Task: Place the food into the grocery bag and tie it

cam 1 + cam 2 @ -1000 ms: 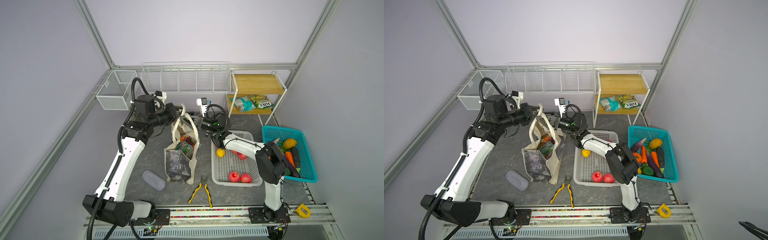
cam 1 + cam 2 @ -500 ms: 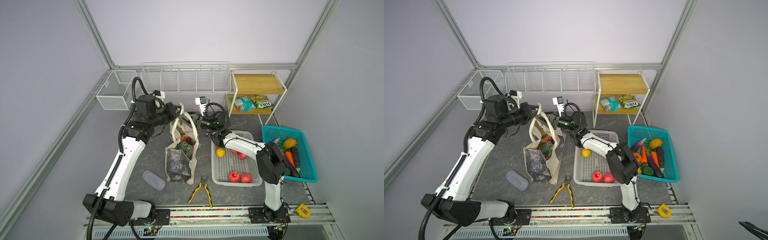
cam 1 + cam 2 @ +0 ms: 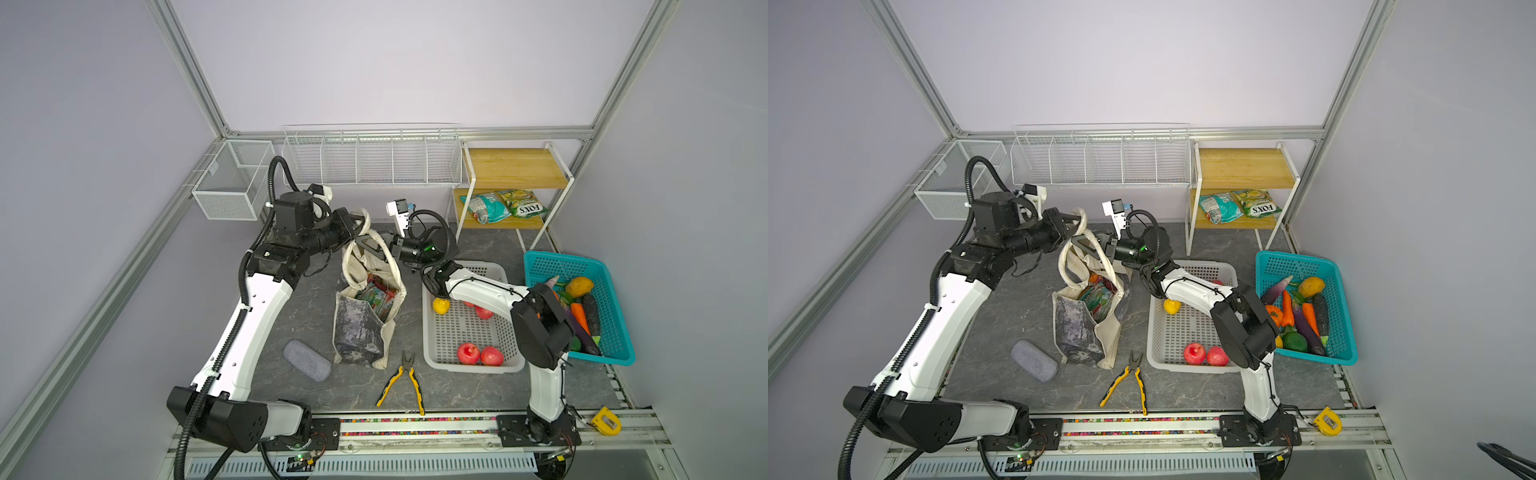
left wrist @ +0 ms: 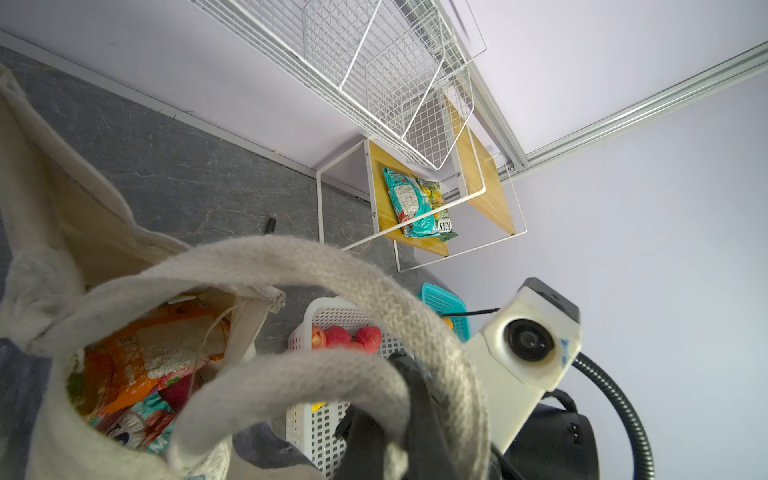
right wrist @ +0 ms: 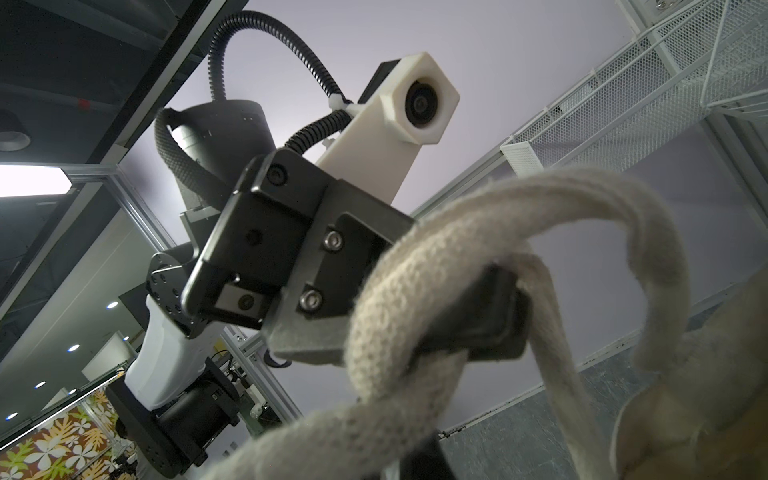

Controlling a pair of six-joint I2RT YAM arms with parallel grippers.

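Grey tabletop (image 3: 457, 390): pliers (image 3: 406, 366) perhaps touching tote (image 3: 357, 328).

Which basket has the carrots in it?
The teal basket, far right. The white plastic basket beside it holds only red fruit and one yellow fruit.

The left arm stands up from its base, elbow bent, forearm levelled toward the middle. The left gripper (image 3: 355, 226) has its jaws pressed together. The right arm reaches high and across (to about the centre). The right gripper (image 3: 368, 244) faces the left one almost tip to tip, jaws closed too.
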